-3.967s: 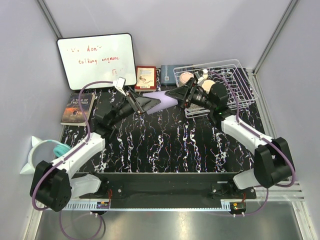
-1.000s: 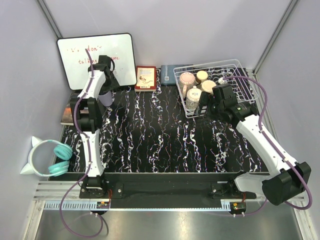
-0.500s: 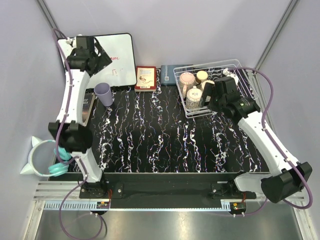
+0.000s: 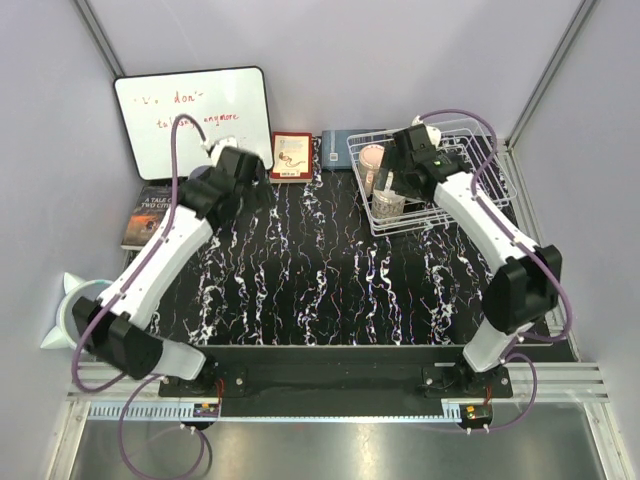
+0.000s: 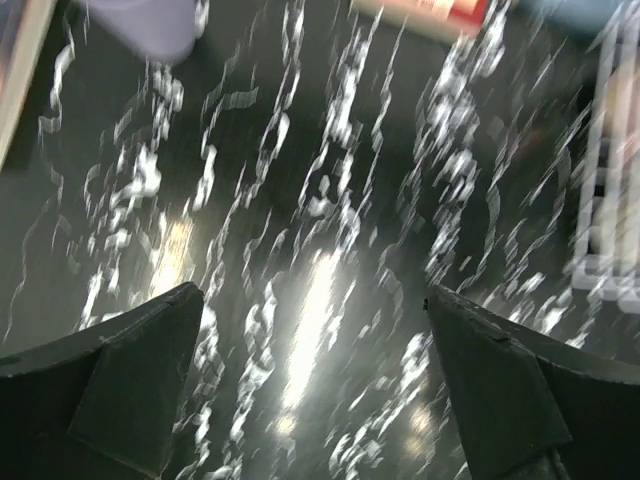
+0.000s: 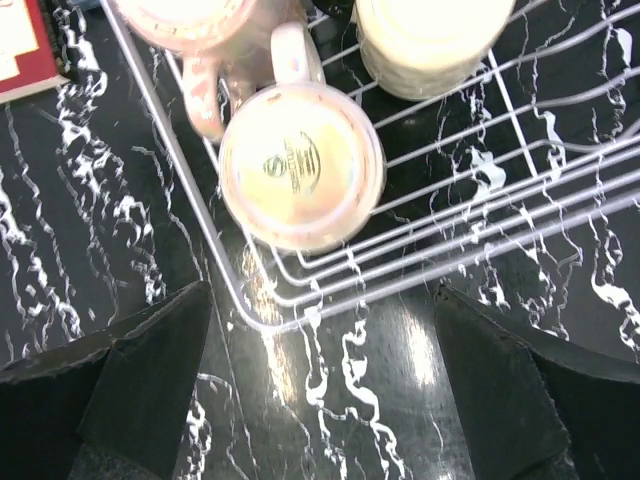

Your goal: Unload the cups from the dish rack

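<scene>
The white wire dish rack (image 4: 482, 131) stands at the back right and holds a pink cup (image 4: 372, 157) and several other cups (image 4: 388, 206). My right gripper (image 6: 322, 290) hovers open above the rack's near corner (image 6: 400, 268). Just ahead of its fingers lies an upturned pale pink mug (image 6: 300, 165), with a cream cup (image 6: 430, 40) and another pink cup (image 6: 190, 20) behind it. My left gripper (image 5: 312, 295) is open and empty over the marbled table. The lavender cup (image 5: 140, 25) stands apart from it, ahead and to the left; the left arm covers it in the top view.
A whiteboard (image 4: 193, 115) leans at the back left, with a red book (image 4: 291, 155) and a blue box (image 4: 338, 143) beside it. A paperback (image 4: 150, 215) lies at the left edge. White cat-ear headphones with teal ear pads (image 4: 75, 310) sit off the table's left side.
My left gripper let go of the lavender cup near the whiteboard, rose, then swung down over the table to its right. The right arm moved back over the rack's cups.
</scene>
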Robot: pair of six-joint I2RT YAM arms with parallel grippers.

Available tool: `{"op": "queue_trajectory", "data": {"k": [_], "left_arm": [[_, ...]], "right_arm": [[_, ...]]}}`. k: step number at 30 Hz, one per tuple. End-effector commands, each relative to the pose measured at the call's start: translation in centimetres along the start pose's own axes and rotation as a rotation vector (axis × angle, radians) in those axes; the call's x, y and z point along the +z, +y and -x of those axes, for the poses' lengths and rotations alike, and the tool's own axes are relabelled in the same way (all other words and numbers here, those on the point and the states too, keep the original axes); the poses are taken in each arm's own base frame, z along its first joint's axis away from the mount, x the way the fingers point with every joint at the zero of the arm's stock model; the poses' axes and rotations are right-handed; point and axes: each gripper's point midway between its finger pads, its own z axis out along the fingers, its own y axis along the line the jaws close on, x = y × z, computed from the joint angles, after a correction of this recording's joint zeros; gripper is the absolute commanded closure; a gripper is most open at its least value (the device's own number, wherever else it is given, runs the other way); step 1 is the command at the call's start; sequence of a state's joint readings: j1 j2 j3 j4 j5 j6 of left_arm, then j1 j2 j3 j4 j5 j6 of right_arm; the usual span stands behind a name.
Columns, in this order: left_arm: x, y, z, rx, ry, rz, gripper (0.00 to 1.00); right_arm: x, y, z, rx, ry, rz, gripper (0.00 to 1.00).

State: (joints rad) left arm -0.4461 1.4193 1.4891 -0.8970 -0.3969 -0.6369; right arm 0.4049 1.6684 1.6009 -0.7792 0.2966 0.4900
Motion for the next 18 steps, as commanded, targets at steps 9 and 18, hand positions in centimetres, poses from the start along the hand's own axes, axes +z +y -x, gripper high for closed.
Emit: {"op": "queue_trajectory", "data": {"k": [9, 18], "left_arm": [[-5.6, 2.7, -4.8, -0.021, -0.047, -0.150, 0.01], [-4.2, 2.7, -7.0, 0.016, 0.013, -0.141, 0.01]], "right_arm": [[6.0, -1.6, 6.9, 0.186, -0.026, -0.024, 0.00], [6.2, 3.2, 2.0, -0.035, 0.045, 0.054, 0.00]]}}
